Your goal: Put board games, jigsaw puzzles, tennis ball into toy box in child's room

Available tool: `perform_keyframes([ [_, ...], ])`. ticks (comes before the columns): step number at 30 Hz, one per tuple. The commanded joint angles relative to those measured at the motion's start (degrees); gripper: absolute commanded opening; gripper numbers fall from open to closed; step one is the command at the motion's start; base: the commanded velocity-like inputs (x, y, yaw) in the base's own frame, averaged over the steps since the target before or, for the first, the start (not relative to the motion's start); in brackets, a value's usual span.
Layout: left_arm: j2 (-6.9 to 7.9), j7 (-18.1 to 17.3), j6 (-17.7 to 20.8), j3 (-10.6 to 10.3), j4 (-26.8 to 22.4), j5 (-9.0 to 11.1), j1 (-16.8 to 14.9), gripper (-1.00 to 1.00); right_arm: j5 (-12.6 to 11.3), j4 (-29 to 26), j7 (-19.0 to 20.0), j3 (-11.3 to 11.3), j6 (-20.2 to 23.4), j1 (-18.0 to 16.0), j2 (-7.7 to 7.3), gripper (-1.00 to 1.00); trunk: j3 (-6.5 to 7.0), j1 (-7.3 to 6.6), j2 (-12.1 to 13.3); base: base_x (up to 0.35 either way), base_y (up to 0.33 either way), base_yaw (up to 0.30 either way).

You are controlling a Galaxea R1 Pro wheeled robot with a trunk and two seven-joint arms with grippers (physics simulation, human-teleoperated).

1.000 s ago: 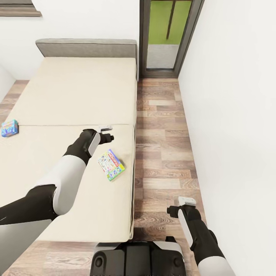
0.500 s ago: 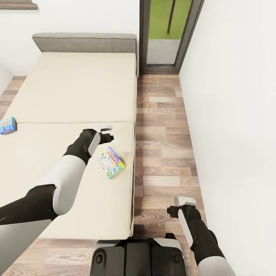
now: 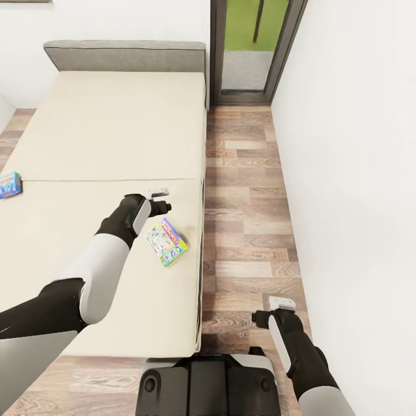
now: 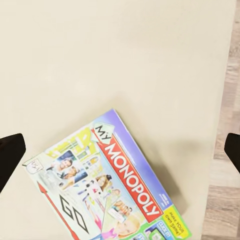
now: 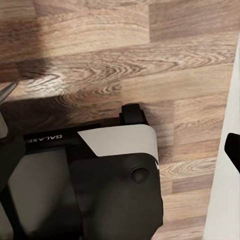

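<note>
1. Bed (image 3: 104, 133): one, spread beneath the left gripper (image 3: 160, 198).
2. Board games: two. Monopoly box (image 3: 166, 241) just beside and robot-ward of that gripper (fingertips spread wide), long axis diagonal; blue box (image 3: 8, 185) well apart, leftward.
3. Right gripper (image 3: 281, 302): farther, above floor (image 3: 242, 190); opening impossible to tell.

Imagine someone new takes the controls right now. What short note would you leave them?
Left gripper: open, empty, hovering over the bed just beyond the Monopoly box.
Right gripper: low over the wood floor beside the base; I cannot tell if it is open.
Small blue game box: at the bed's far left edge.
Done: nothing picked up.
Left: grab both bed games, then move on to the other toys.
</note>
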Motion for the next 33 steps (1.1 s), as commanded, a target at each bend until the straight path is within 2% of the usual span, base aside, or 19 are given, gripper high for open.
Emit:
perform_keyframes([
  [1,-0.07,0.09,0.28,0.32,-0.21,0.00,-0.03,1.00,-0.19,-0.07,-0.23,-0.08,0.24,-0.02,0.03,1.00,-0.16,0.03,-0.09,0.000,0.000,0.000],
  [9,-0.02,-0.06,0.16,0.32,-2.12,0.00,-0.03,1.00,-0.27,-0.04,-0.23,-0.08,0.24,-0.02,0.01,1.00,-0.91,0.03,-0.09,0.000,0.000,0.000],
  [33,0.19,0.18,-0.11,0.32,-2.42,0.00,-0.03,1.00,-0.28,-0.04,-0.23,-0.08,0.24,-0.02,-0.11,1.00,-3.15,0.03,-0.09,0.000,0.000,0.000],
])
